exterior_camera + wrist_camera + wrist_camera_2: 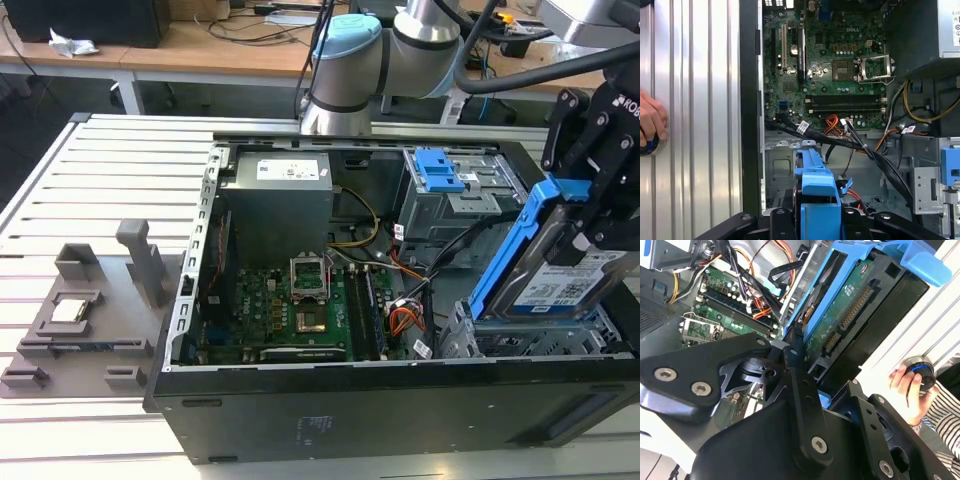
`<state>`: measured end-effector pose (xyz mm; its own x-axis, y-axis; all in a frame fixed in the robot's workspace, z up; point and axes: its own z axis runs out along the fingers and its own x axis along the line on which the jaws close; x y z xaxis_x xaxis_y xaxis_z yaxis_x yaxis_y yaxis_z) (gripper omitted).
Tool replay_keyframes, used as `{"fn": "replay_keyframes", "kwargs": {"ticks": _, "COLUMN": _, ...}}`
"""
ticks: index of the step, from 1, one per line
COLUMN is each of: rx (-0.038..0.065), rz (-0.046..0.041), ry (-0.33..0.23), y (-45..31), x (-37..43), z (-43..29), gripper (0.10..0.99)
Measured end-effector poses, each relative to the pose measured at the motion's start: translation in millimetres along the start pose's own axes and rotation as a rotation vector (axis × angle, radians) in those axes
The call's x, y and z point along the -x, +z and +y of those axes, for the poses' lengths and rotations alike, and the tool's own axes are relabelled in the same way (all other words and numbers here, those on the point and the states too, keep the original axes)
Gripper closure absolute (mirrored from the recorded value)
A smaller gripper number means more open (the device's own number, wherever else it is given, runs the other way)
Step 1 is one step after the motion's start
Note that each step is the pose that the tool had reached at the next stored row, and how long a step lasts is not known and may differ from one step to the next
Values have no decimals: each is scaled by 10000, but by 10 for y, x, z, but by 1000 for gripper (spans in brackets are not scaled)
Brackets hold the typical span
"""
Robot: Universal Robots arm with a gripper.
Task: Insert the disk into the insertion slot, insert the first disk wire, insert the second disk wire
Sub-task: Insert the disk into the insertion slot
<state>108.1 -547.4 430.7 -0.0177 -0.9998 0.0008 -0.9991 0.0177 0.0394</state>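
The disk (556, 284), a silver drive with a white label in a bright blue carrier, hangs tilted with its lower end over the insertion slot (520, 342), a perforated silver cage at the exterior view's right inside the open computer case. My gripper (590, 215) is shut on the disk's upper end. In the second wrist view the disk's green circuit-board underside (850, 315) faces the camera, with the gripper (812, 367) clamped on its edge. The first wrist view looks down past the blue carrier (815, 182) onto the slot (782, 165).
A taller grey bay with a blue latch (445, 185) stands behind the slot. Black and orange cables (840, 142) run across beside the slot. The motherboard (290, 305) and power supply (275, 195) lie to the exterior view's left. A person's hand (905, 385) rests on a knob outside the case.
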Motion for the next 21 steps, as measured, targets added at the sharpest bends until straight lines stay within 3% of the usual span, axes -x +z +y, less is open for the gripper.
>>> {"fn": "replay_keyframes", "kwargs": {"ticks": 7, "rx": 0, "rz": 1, "ry": -22, "y": 69, "x": 23, "z": 5, "gripper": 725}}
{"fn": "replay_keyframes", "kwargs": {"ticks": 14, "rx": 0, "rz": 1, "ry": -22, "y": 211, "x": 23, "z": 0, "gripper": 725}}
{"fn": "replay_keyframes", "kwargs": {"ticks": 16, "rx": 0, "rz": 0, "ry": -23, "y": 285, "x": 24, "z": -3, "gripper": 725}}
{"fn": "replay_keyframes", "kwargs": {"ticks": 21, "rx": 0, "rz": 7, "ry": -22, "y": 303, "x": 23, "z": -4, "gripper": 725}}
